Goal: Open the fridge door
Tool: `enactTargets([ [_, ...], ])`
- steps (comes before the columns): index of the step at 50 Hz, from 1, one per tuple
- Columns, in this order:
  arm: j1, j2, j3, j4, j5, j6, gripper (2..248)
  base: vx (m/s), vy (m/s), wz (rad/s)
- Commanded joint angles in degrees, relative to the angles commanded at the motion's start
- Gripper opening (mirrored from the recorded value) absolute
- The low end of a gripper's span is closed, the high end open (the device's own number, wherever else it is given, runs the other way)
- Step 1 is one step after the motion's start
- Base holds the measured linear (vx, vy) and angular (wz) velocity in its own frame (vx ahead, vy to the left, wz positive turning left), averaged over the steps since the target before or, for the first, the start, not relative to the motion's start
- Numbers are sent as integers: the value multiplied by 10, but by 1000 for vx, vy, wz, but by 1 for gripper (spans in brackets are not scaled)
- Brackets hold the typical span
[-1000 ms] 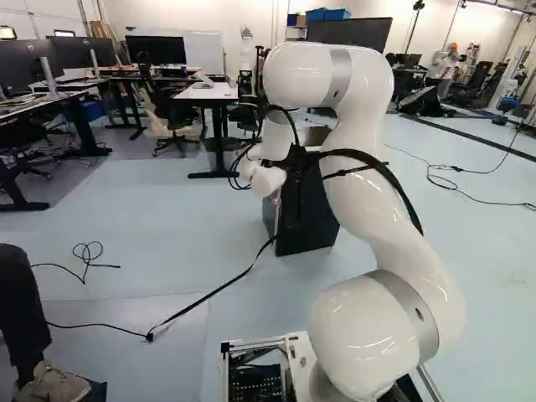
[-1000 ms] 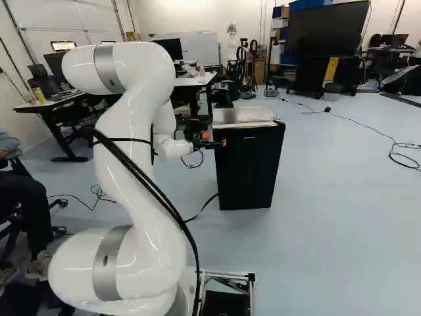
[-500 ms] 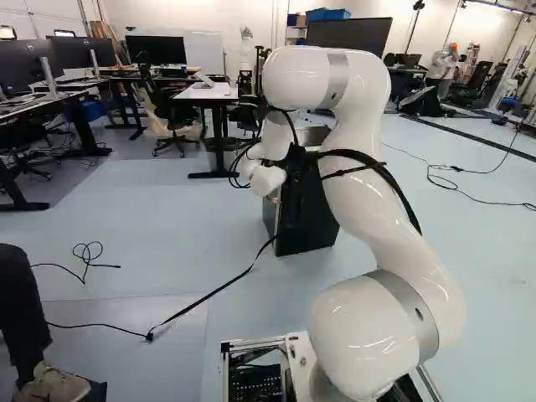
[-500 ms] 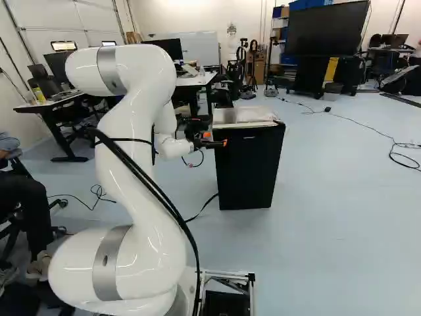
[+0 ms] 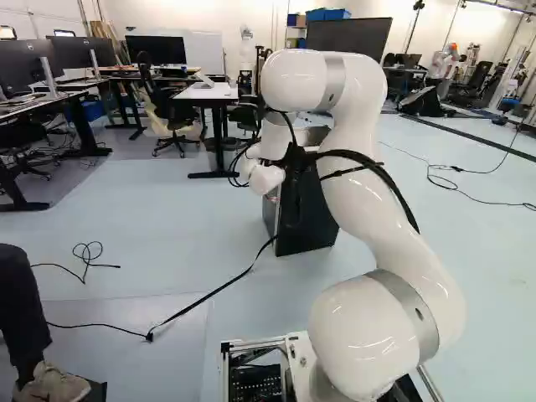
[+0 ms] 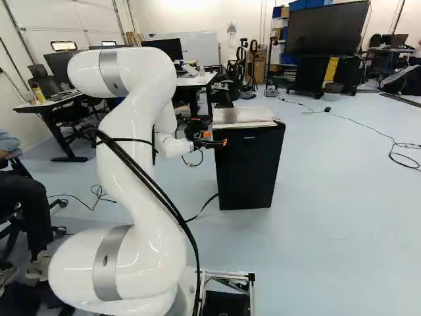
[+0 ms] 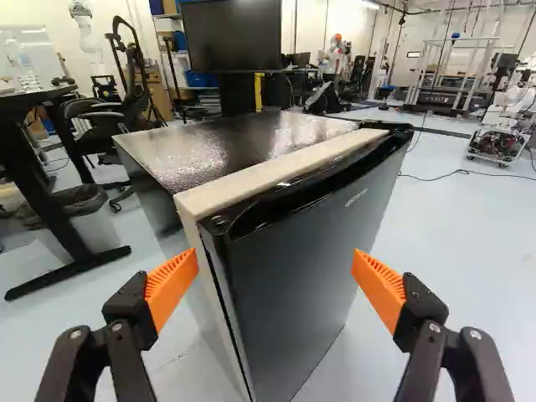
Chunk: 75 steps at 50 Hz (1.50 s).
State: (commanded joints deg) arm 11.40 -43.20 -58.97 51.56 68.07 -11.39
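Watching remotely, I judge fridge could skid or tip if claw rams its corner; door might not budge if my fingers miss its edge; orange pads might slip if they catch only smooth front. Fridge, upright, door closed, stands just ahead of claw, near corner between spread fingers; touch cannot be told. Claw open wide, gripping nothing.

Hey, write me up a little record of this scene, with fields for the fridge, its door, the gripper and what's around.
fridge: upright on the floor
door: looks shut
gripper: open, a corner of the fridge ahead between its fingers
grip on door: none
cable: on the floor near the fridge
desk: left of the fridge in the left base view
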Motion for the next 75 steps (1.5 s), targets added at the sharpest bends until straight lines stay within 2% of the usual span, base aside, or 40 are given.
enactTargets([
  [33,3,-13,-20,15,0,0,247,0,0,0],
  [75,3,-13,-21,67,0,0,247,0,0,0],
])
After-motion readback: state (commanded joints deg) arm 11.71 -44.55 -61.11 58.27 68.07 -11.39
